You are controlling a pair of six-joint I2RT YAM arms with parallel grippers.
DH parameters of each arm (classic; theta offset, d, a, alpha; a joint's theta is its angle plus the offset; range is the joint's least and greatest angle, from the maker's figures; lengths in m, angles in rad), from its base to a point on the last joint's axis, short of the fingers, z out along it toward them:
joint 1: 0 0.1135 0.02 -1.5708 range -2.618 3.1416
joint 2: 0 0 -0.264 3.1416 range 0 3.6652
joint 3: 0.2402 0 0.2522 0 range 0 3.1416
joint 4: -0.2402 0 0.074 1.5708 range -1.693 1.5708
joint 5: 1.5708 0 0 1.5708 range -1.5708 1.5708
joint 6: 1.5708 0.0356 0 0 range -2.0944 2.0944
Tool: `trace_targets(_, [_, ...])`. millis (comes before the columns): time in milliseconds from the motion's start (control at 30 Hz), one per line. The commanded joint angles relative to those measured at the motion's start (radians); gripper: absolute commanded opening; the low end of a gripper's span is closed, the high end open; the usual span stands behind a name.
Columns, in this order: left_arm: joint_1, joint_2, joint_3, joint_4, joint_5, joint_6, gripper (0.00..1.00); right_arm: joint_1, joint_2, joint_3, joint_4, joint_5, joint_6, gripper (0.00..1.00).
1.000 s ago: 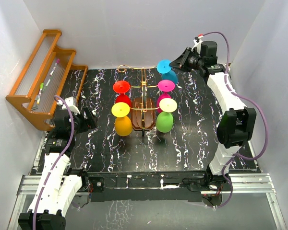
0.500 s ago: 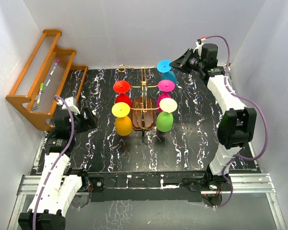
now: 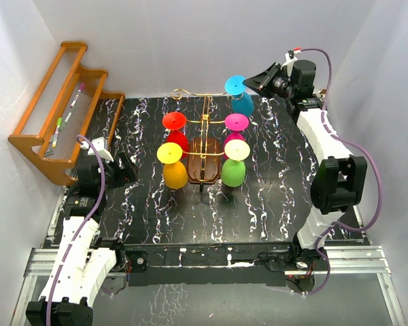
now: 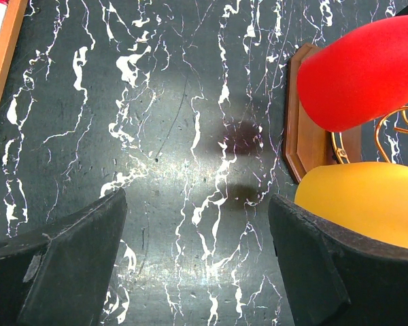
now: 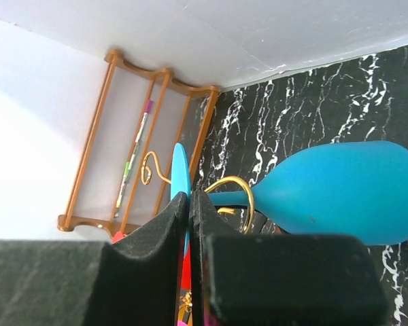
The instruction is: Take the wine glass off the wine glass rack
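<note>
Black, white-veined tabletop [image 3: 272, 197] between white walls [image 3: 190, 41], seen from above. At its middle I see the wine glass rack [image 3: 202, 163], with a red glass [image 3: 173, 122], a yellow glass [image 3: 174, 175], a pink glass [image 3: 236, 122] and a green glass [image 3: 232, 173] hanging foot-up along its two sides. At the rack's far right end, my right gripper [image 5: 189, 200] has its fingers pressed together on the thin round foot of the blue wine glass [image 5: 340, 193]. That glass's stem sits by a gold wire curl [image 5: 230, 179]; I cannot tell whether it is clear of the wire. Left of the rack, my left gripper [image 4: 197, 231] hangs low with fingers spread wide, empty, just beside the yellow glass.
</note>
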Motion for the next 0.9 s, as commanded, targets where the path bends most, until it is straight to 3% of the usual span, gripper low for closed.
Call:
trace_targets(0, [-0.003, -0.011, 0.003, 0.004, 0.013, -0.005, 0.82, -0.006, 0.035, 0.029, 0.142, -0.095, 0.049, 0.08])
trace_targets(333, [-0.004, -0.004, 0.004, 0.005, 0.018, -0.005, 0.82, 0.007, 0.009, 0.001, 0.123, -0.198, 0.027, 0.08])
trace_targets(867, [-0.004, -0.001, 0.001, 0.009, 0.026, -0.007, 0.82, 0.009, -0.170, -0.158, 0.050, -0.201, -0.072, 0.08])
